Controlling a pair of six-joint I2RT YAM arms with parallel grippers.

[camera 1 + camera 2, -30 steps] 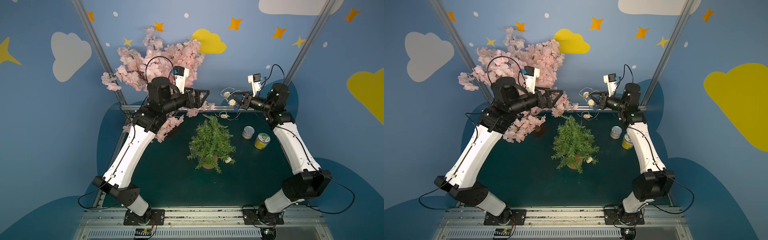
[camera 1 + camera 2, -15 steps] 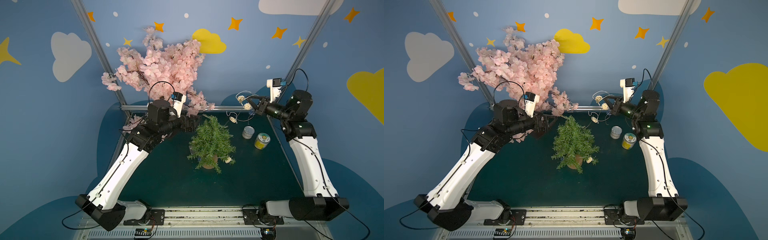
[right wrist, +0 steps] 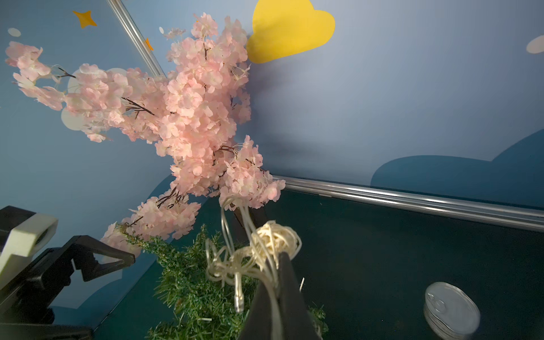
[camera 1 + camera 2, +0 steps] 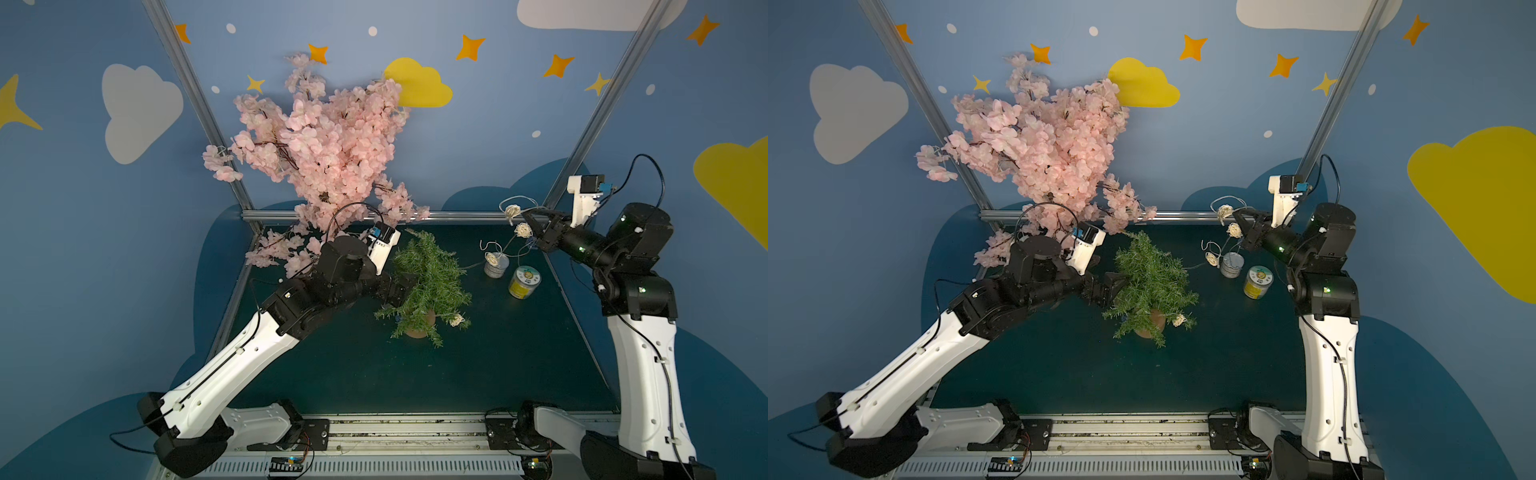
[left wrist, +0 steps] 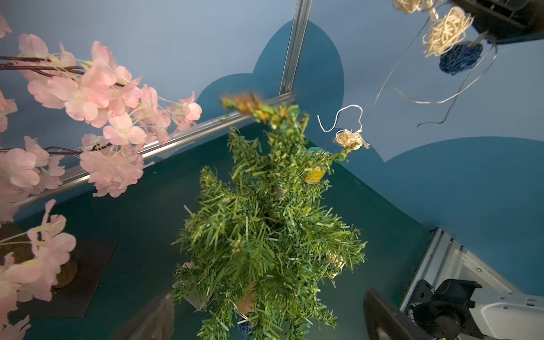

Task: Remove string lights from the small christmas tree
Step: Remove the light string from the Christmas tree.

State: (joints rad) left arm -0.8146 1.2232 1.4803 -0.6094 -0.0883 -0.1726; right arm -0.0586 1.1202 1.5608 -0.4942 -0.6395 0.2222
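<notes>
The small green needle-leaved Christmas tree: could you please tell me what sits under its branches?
A cream woven ball hangs at a low branch, a blue woven ball near the tan-brown pot. The tree hides most of the pot and any wire.

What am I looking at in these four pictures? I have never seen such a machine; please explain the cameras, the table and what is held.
These are two robot arms on a rail at the front of a dark green table, each ending in a two-finger gripper. Two pictures come from a camera pair overhead; the other two from a camera on each wrist. On the table stand the small christmas tree, a pink blossom tree, a grey can and a yellow can. The right gripper is shut on the string lights, a thin wire with woven balls, held up in the air. The wire seems to lead back to the small christmas tree, where one cream ball hangs low. The left gripper is open beside that tree and holds nothing.
</notes>
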